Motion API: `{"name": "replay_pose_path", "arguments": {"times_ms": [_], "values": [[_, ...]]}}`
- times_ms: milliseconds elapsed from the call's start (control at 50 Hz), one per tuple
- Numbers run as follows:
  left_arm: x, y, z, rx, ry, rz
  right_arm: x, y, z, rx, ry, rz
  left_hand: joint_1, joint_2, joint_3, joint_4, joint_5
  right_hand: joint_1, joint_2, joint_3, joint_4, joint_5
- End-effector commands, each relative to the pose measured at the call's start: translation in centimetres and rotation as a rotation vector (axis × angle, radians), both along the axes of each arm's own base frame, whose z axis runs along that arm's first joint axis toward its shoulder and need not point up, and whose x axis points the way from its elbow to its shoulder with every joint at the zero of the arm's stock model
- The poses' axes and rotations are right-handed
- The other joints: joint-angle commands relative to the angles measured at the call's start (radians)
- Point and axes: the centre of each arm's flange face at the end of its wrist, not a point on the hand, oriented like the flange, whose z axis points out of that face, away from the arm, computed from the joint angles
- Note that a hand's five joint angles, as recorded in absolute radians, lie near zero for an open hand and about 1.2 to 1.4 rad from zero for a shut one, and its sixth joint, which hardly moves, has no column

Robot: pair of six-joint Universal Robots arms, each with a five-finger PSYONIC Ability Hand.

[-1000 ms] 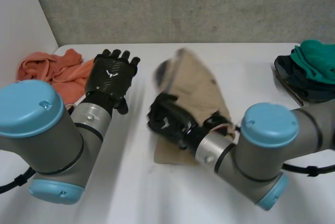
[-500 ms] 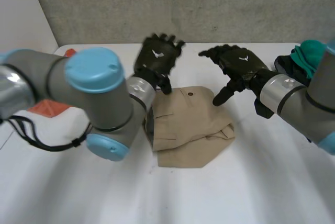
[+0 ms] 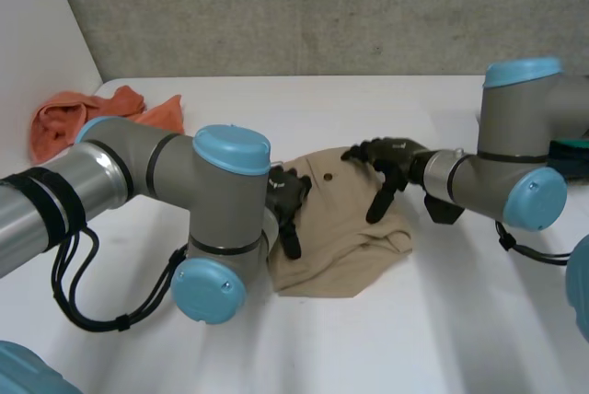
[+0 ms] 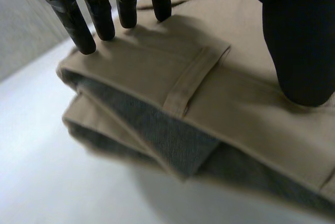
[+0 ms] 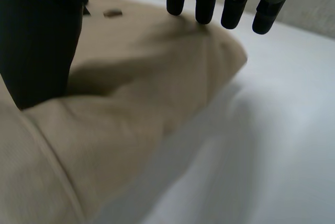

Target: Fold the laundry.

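We see beige garment (image 3: 342, 249) folded into compact stack, flat at middle of table (image 3: 460, 339). Layered edges show grey lining (image 4: 157, 130); belt loop (image 4: 191, 85) on top layer, button (image 5: 112, 13) near far edge. Orange cloth (image 3: 64, 122) crumpled at far left. Green cloth (image 3: 572, 149) at right edge, partly hidden.

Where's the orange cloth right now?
Head view: the orange cloth lies bunched at the far left corner of the table, by the white wall, behind the left arm, apart from the tan garment.
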Motion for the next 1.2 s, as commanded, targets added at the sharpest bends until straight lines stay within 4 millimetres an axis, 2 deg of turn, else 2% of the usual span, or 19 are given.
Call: {"name": "replay_pose_path", "arguments": {"times_ms": [20, 60, 120, 200, 220, 240, 280, 340, 420, 480, 500, 560, 640, 660, 720, 820, 880, 1020, 1200], "values": [[1.1, 0.9, -1.2, 0.034, -0.096, -0.008, -0.9, 1.6, -2.2, -0.050, 0.216, 0.061, 0.012, -0.003, -0.008, -0.001, -0.020, -0.057, -0.036, -0.041, -0.039, -0.043], [1.3, 0.9, -0.9, 0.027, -0.102, -0.001, -1.2, 2.0, -3.0, -0.070, 0.259, 0.076, 0.009, -0.006, -0.011, -0.004, -0.023, -0.056, -0.034, -0.040, -0.038, -0.042], [1.4, 0.9, 0.0, 0.004, -0.089, 0.011, -1.3, 1.9, -3.3, -0.119, 0.253, 0.069, 0.009, -0.006, -0.011, -0.004, -0.023, 0.009, 0.030, 0.025, 0.027, 0.023], [1.1, 0.7, 1.9, -0.045, -0.042, 0.012, -1.3, 1.8, -1.0, -0.243, 0.207, 0.038, 0.009, -0.006, -0.011, -0.004, -0.023, 0.053, 0.075, 0.069, 0.071, 0.067], [1.0, 0.7, 2.3, -0.059, -0.030, 0.011, -1.4, 1.8, 0.4, -0.297, 0.182, 0.022, 0.009, -0.006, -0.011, -0.004, -0.023, 0.050, 0.072, 0.066, 0.068, 0.064], [0.8, 0.8, 3.5, -0.092, 0.002, 0.008, -1.5, 1.9, 1.0, -0.316, 0.171, 0.014, 0.009, -0.006, -0.011, -0.004, -0.023, 0.047, 0.069, 0.063, 0.065, 0.061], [0.6, 0.9, 4.4, -0.118, 0.026, 0.004, -1.6, 2.3, 2.7, -0.373, 0.133, -0.005, 0.009, -0.006, -0.011, -0.004, -0.023, 0.029, 0.051, 0.046, 0.048, 0.043], [0.5, 1.3, 6.4, -0.163, 0.071, -0.006, -1.9, 2.7, 3.9, -0.413, 0.105, -0.021, 0.000, -0.014, -0.020, -0.013, -0.032, 0.015, 0.036, 0.031, 0.033, 0.029], [0.8, 1.7, 8.7, -0.204, 0.113, -0.006, -2.5, 3.7, 5.2, -0.491, 0.087, -0.021, -0.009, -0.023, -0.029, -0.022, -0.041, -0.057, -0.036, -0.041, -0.039, -0.043], [1.0, 2.1, 9.9, -0.220, 0.139, -0.022, -2.8, 5.3, 6.8, -0.553, 0.064, -0.012, -0.015, -0.029, -0.035, -0.028, -0.047, -0.057, -0.036, -0.041, -0.039, -0.043], [1.1, 2.2, 10.2, -0.225, 0.148, -0.029, -2.9, 6.4, 7.2, -0.572, 0.061, 0.006, -0.015, -0.029, -0.035, -0.028, -0.047, -0.057, -0.036, -0.041, -0.039, -0.043], [1.3, 2.5, 11.2, -0.239, 0.188, -0.072, -3.2, 8.1, 6.5, -0.582, 0.070, 0.040, -0.015, -0.029, -0.035, -0.028, -0.047, -0.057, -0.036, -0.041, -0.039, -0.043], [1.8, 3.0, 12.1, -0.242, 0.226, -0.132, -3.7, 10.7, 3.2, -0.561, 0.095, 0.109, -0.015, -0.029, -0.035, -0.028, -0.047, -0.057, -0.036, -0.041, -0.039, -0.043], [1.9, 3.1, 12.1, -0.239, 0.232, -0.144, -3.8, 11.6, 2.0, -0.551, 0.102, 0.131, -0.015, -0.029, -0.035, -0.028, -0.047, -0.057, -0.036, -0.041, -0.039, -0.043], [2.1, 3.2, 11.7, -0.226, 0.231, -0.148, -4.1, 12.9, 0.1, -0.538, 0.111, 0.153, -0.015, -0.029, -0.035, -0.028, -0.047, -0.057, -0.036, -0.041, -0.039, -0.043], [2.3, 3.7, 10.7, -0.190, 0.228, -0.149, -3.5, 14.0, -1.7, -0.532, 0.105, 0.188, -0.015, -0.029, -0.035, -0.028, -0.047, -0.057, -0.036, -0.041, -0.039, -0.043], [2.4, 3.7, 10.4, -0.175, 0.230, -0.146, -3.1, 13.7, -3.1, -0.543, 0.101, 0.194, -0.015, -0.029, -0.035, -0.028, -0.047, -0.041, -0.019, -0.025, -0.023, -0.027], [2.4, 3.5, 10.2, -0.165, 0.239, -0.136, -2.2, 12.5, -4.9, -0.614, 0.097, 0.206, -0.015, -0.029, -0.035, -0.028, -0.047, 0.064, 0.086, 0.081, 0.083, 0.078], [2.4, 3.4, 10.3, -0.176, 0.248, -0.137, -1.5, 10.9, -6.2, -0.635, 0.115, 0.215, -0.015, -0.029, -0.035, -0.028, -0.047, 0.335, 0.356, 0.351, 0.353, 0.349]]}}
